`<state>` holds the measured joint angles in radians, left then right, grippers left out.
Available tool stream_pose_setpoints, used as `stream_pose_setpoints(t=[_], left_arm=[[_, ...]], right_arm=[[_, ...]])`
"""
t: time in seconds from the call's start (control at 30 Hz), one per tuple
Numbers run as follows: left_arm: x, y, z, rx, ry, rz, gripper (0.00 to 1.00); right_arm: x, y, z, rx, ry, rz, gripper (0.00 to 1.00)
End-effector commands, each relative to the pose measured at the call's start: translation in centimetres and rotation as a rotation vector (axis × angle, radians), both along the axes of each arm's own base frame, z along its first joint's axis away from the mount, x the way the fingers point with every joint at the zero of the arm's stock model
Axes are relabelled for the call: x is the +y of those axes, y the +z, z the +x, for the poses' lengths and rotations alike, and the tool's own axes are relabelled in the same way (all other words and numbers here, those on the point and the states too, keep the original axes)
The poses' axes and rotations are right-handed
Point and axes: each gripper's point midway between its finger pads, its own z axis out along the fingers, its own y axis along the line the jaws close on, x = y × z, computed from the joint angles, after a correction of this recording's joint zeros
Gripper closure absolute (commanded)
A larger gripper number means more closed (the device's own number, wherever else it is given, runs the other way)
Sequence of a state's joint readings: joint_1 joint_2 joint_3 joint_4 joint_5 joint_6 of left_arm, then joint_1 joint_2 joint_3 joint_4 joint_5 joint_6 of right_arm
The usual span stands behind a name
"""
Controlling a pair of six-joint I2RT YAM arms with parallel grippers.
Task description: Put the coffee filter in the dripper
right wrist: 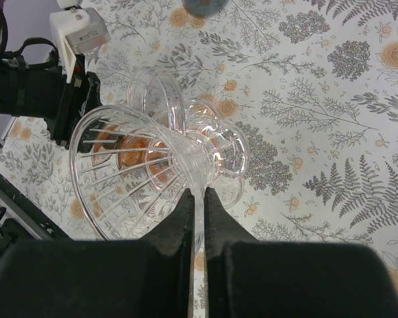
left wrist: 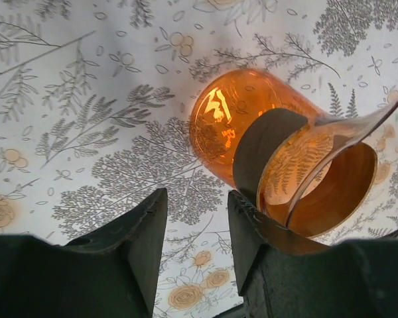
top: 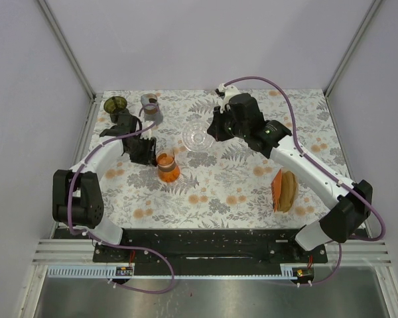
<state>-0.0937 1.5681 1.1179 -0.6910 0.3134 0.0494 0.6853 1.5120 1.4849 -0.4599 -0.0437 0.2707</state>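
The right gripper [top: 215, 130] is reaching to the upper middle of the frame in the top view. It is holding the dripper [top: 198, 138]. In the right wrist view its fingers [right wrist: 183, 218] are standing almost together, pinching the thin rim of the clear dripper [right wrist: 152, 173]. The dripper is held up in the air, with its wide mouth pointing to the left of that frame.

The filter [top: 284, 190] is lying on the table [top: 239, 173] in the lower right of the top view, well apart from the dripper and just beside the right arm.

The left gripper [top: 144, 151] is sitting just beside the orange carafe [top: 167, 167], left of the centre. In the left wrist view the gripper [left wrist: 196, 205] is showing its jaws apart, with only tablecloth between them. The carafe [left wrist: 245, 119] is standing close against the right finger [left wrist: 252, 252]; I cannot tell if they are touching.

Two cups [top: 115, 104] are standing at the upper left of the table.
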Motion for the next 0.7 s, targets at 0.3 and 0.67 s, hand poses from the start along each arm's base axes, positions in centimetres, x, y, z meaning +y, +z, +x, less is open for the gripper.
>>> stream_pose_setpoints(t=[0.3, 0.67], left_arm=[[-8.7, 0.5, -4.0, 0.016, -0.315, -0.153, 0.54], [-15.9, 0.5, -2.6, -0.055, -0.448, -0.166, 0.53]], right_arm=[[-0.6, 2.4, -1.6, -0.041, 0.107, -0.06, 1.0], [-5.6, 0.4, -3.8, 0.1, 0.104, -0.174, 1.0]])
